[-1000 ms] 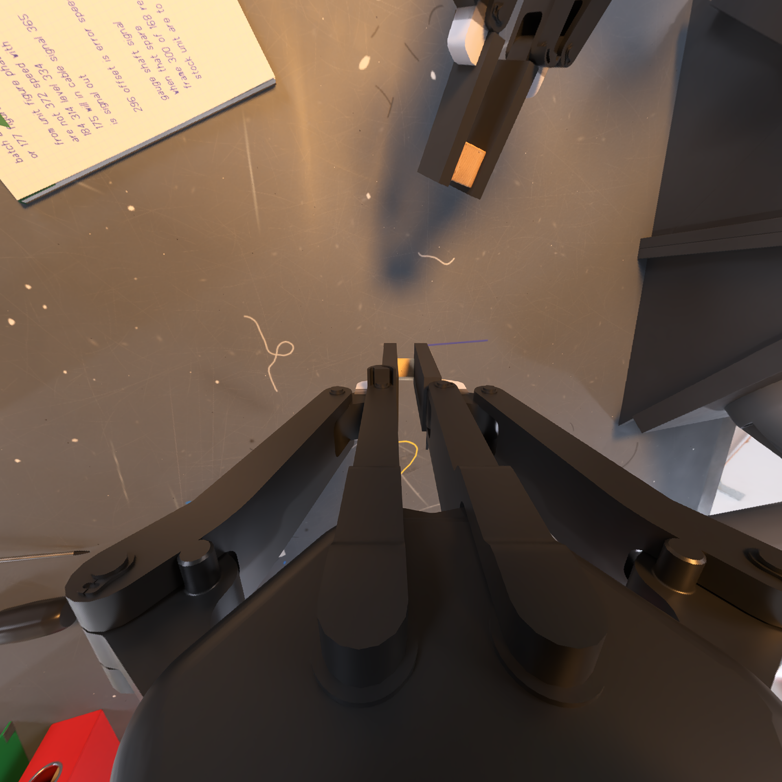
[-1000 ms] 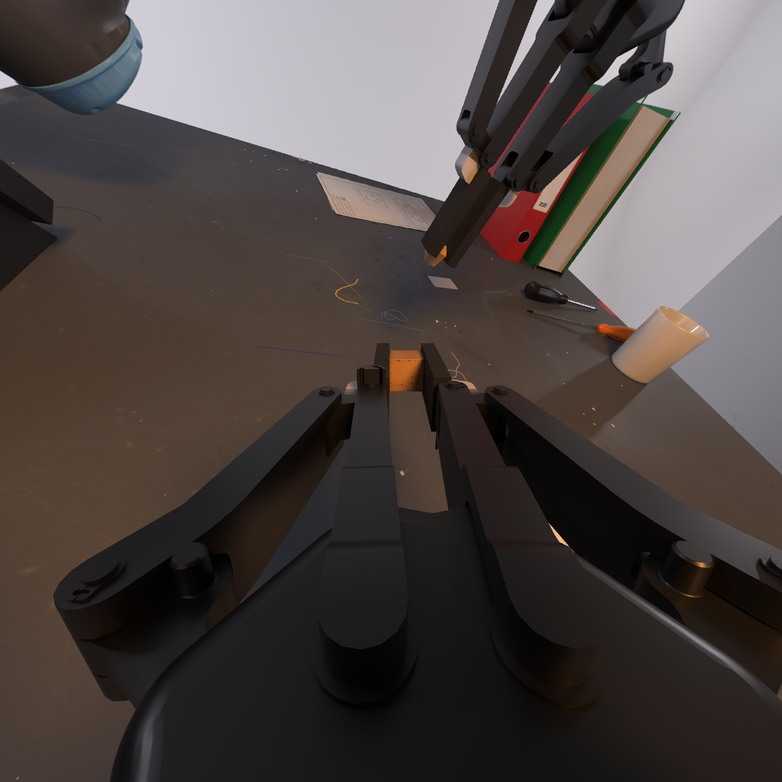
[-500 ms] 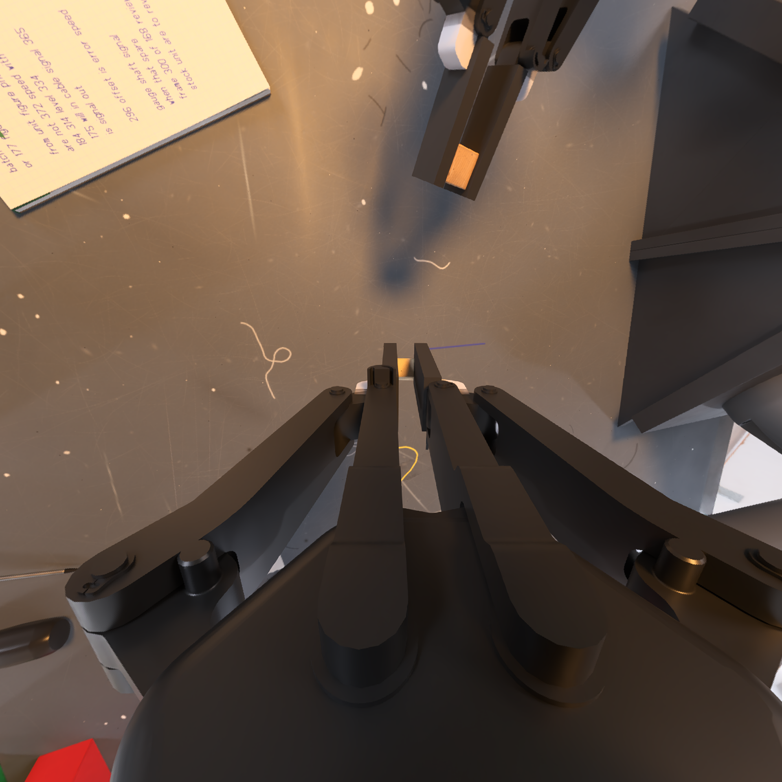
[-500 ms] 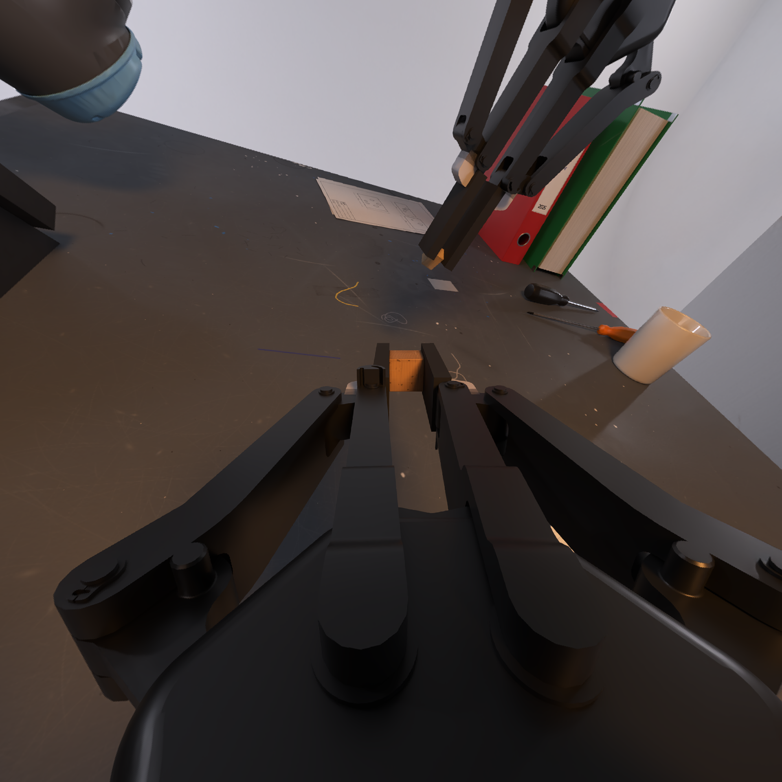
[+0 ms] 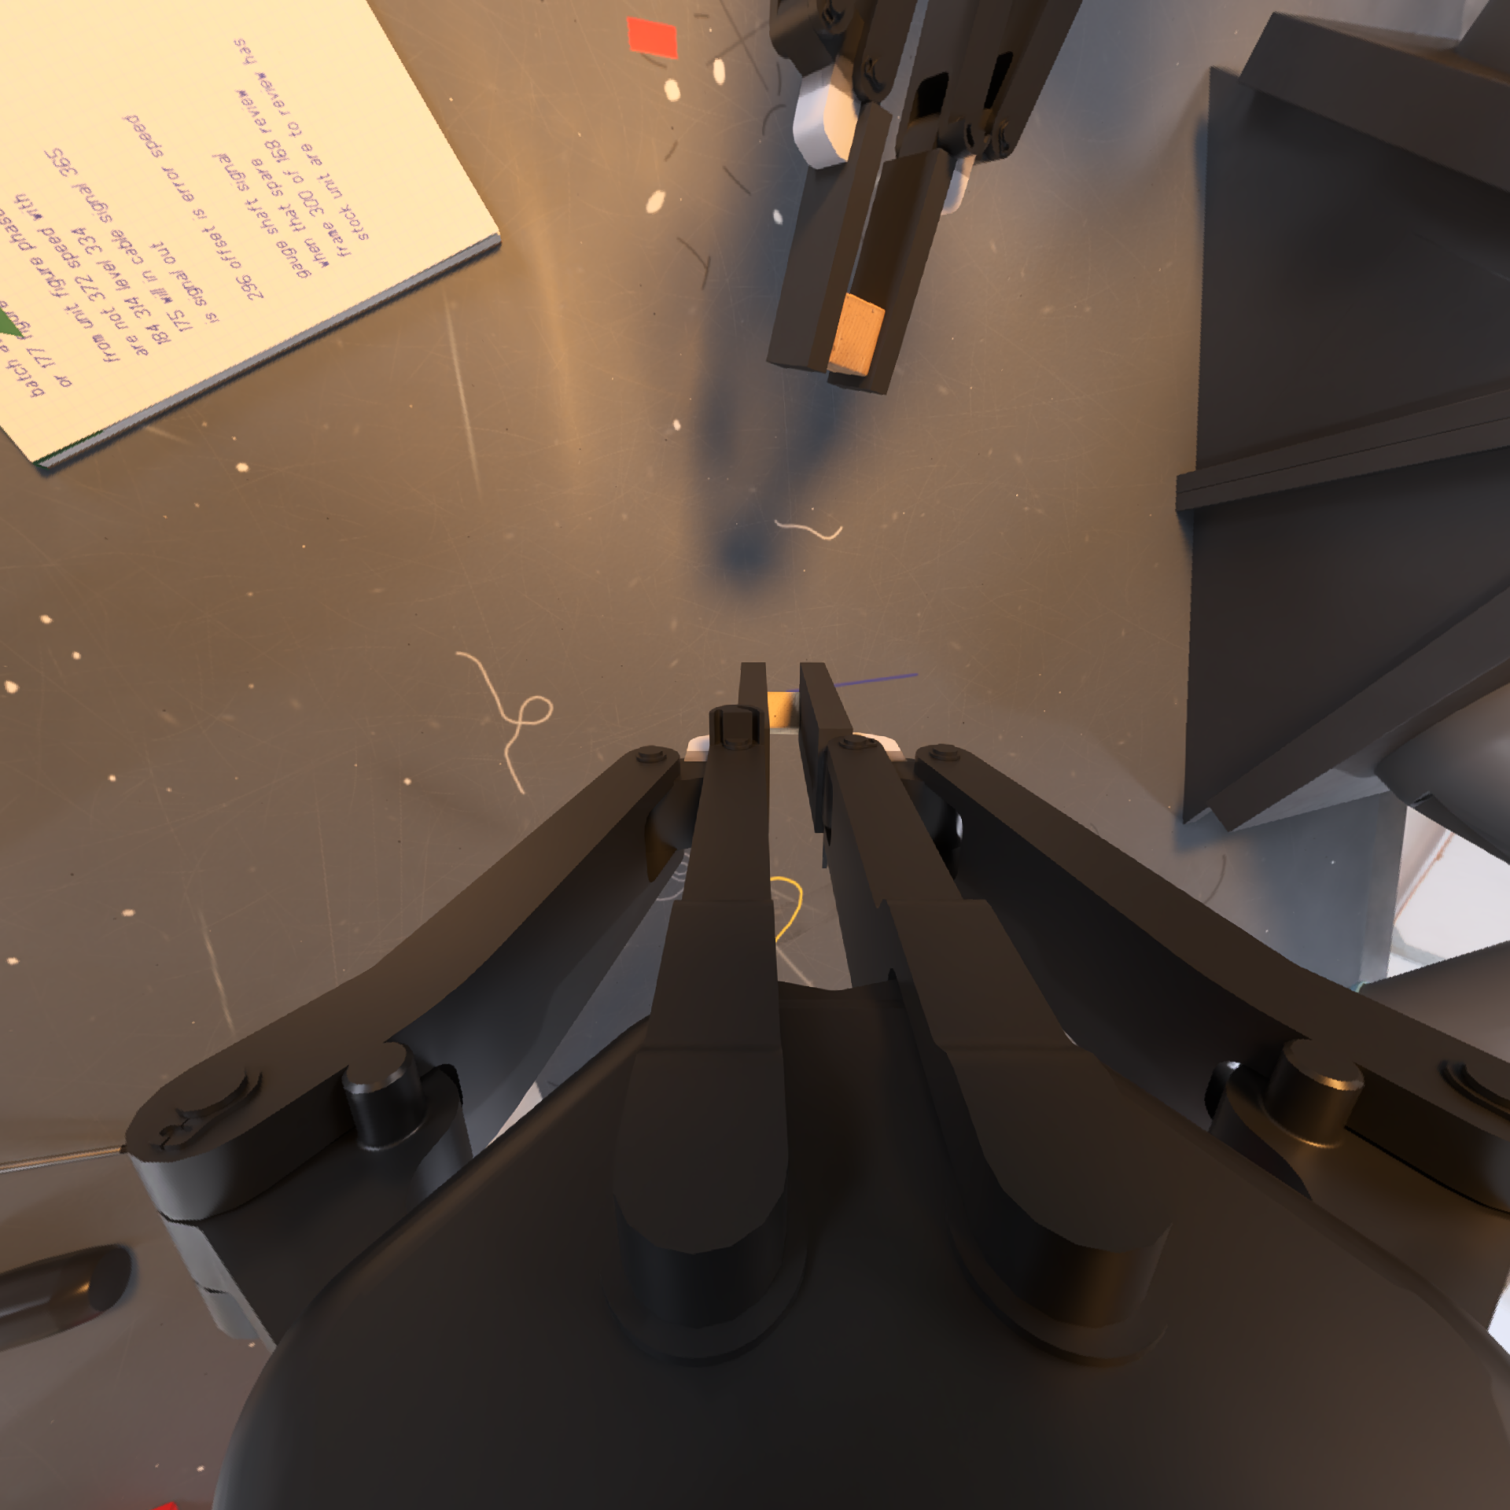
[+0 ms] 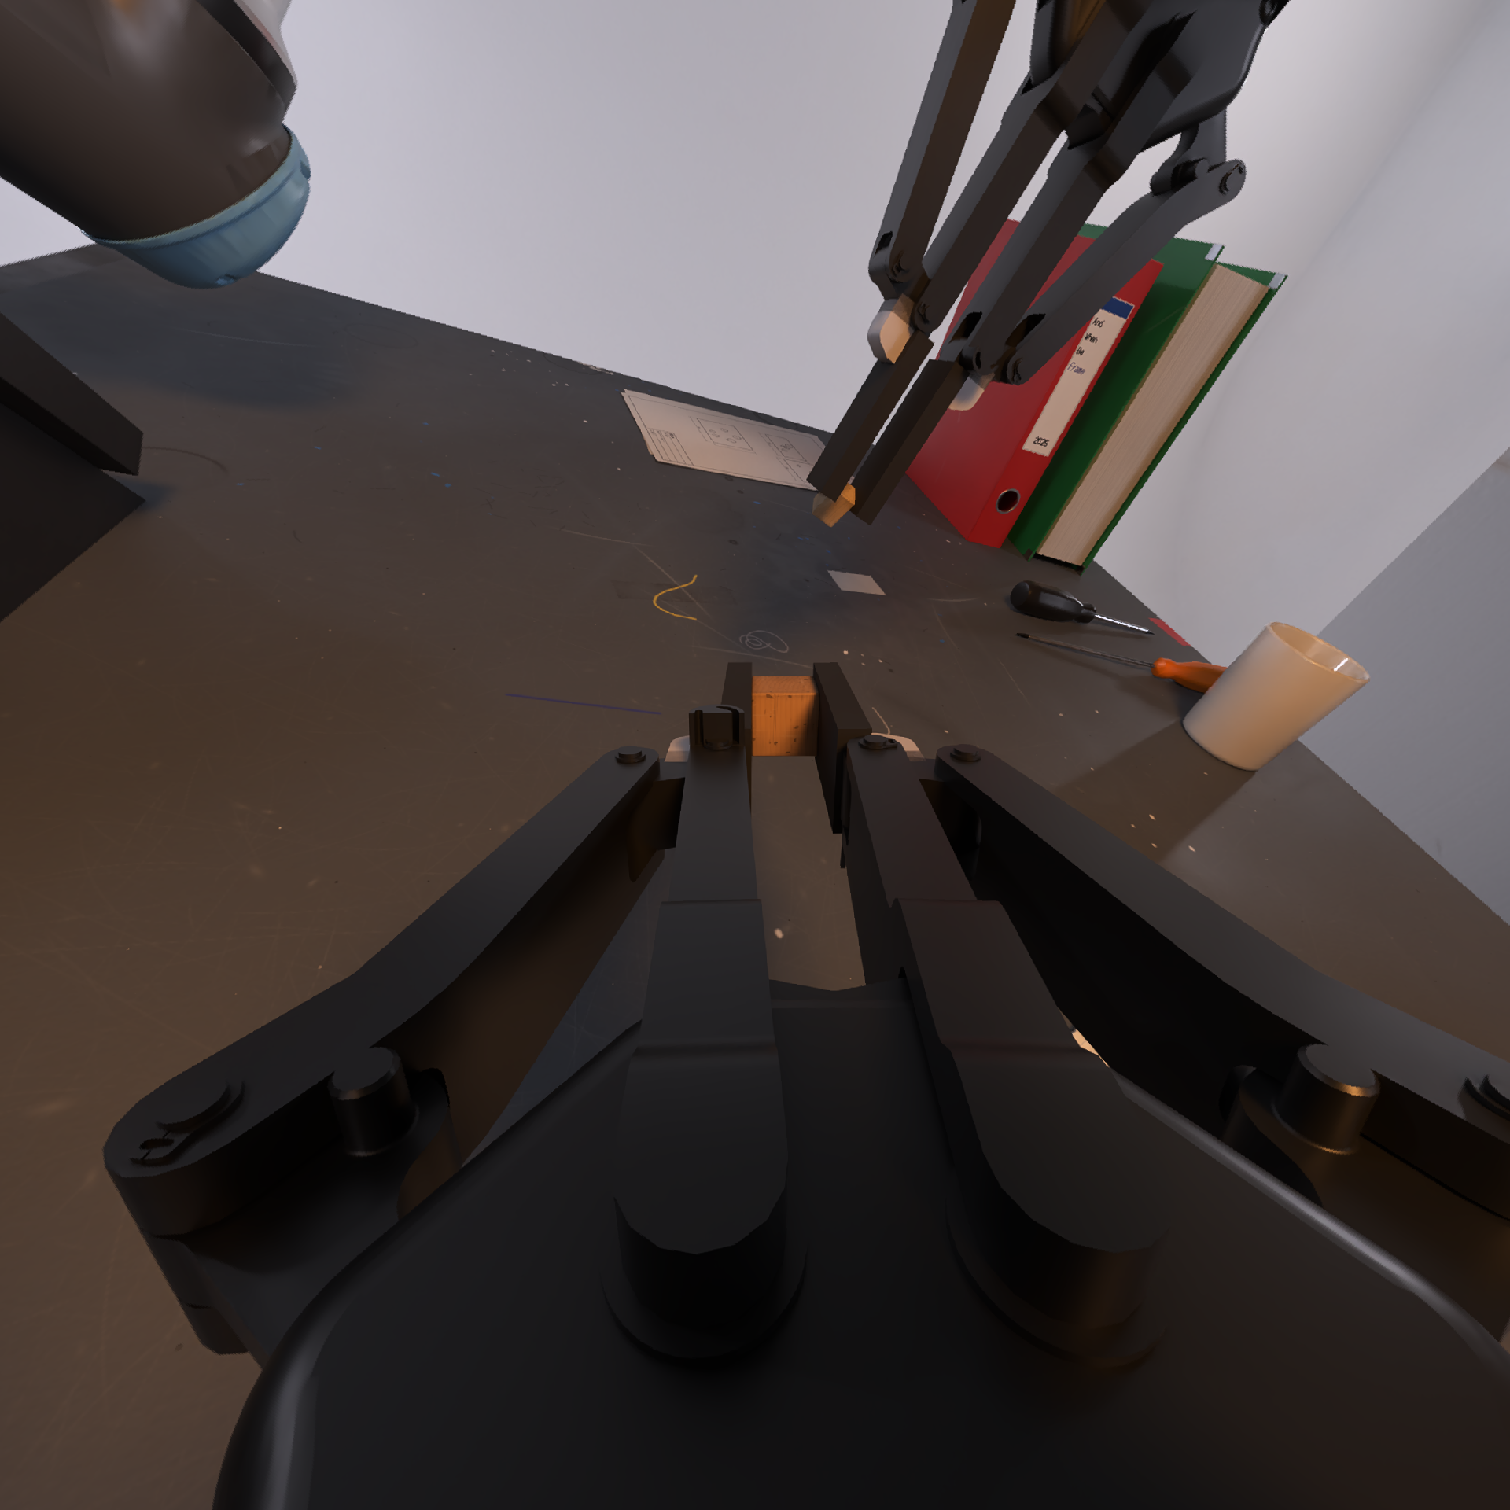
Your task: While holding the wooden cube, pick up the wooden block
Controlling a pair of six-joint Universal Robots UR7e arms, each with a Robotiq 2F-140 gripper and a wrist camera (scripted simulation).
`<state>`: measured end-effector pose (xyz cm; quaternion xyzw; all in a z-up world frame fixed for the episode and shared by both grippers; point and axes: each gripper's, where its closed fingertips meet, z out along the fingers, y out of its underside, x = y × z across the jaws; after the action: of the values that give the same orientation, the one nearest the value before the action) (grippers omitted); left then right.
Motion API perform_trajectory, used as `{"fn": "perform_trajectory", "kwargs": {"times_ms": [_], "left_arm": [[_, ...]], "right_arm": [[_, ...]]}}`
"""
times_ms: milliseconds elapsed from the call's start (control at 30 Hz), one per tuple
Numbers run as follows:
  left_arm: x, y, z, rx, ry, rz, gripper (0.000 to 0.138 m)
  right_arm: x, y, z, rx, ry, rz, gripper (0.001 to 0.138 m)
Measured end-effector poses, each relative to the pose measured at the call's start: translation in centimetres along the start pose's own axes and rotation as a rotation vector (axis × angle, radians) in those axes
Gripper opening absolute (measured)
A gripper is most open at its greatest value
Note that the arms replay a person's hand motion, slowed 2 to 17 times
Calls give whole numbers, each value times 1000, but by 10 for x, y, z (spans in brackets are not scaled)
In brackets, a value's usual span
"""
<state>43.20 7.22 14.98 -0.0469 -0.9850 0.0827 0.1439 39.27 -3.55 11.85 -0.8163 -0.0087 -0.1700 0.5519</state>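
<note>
Left wrist view: left claw point(image 5: 783, 685) is clamped on a small wood piece, prob the wooden block point(image 5: 780, 708). Only a sliver shows betw the pads, right at the tips. Right claw point(image 6: 781, 680) is clamped on a wider piece w/ a squarish face, prob the wooden cube point(image 6: 783, 719). Which piece is which is my guess, can't confirm from shape alone.

Risks from here:
- Block sits v. near the fingertip ends, so there is little pad overlap. A jerk or fast swing could let it slide out & drop to the table point(image 5: 327, 572)
- Cube is also held near the tips, not deep in the jaws. Any slackening of the right grip while attn is on the left arm loses it, and the task needs both held
- The 2 claws are fairly near each other over mid table. A careless move of either arm could knock fingers together & dislodge a piece
- Notebook point(image 5: 204, 204) lies well off to one side, mug point(image 6: 1275, 694) & screwdrivers well off too, so low clutter risk

Position: both pieces sit betw their own claw's pads, touching both, and both claws hang clear above the table w/ shadows beneath. Pickup looks done, judging by that
</note>
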Motion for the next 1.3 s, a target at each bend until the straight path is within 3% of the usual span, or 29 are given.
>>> {"fn": "perform_trajectory", "kwargs": {"times_ms": [600,1300], "left_arm": [[-3,-3,0,-10,-22,-27,11],[-11,-5,-4,-43,-89,40,11]], "right_arm": [[4,-3,-2,22,23,3,20],[7,-5,-1,6,56,-36,20]]}}
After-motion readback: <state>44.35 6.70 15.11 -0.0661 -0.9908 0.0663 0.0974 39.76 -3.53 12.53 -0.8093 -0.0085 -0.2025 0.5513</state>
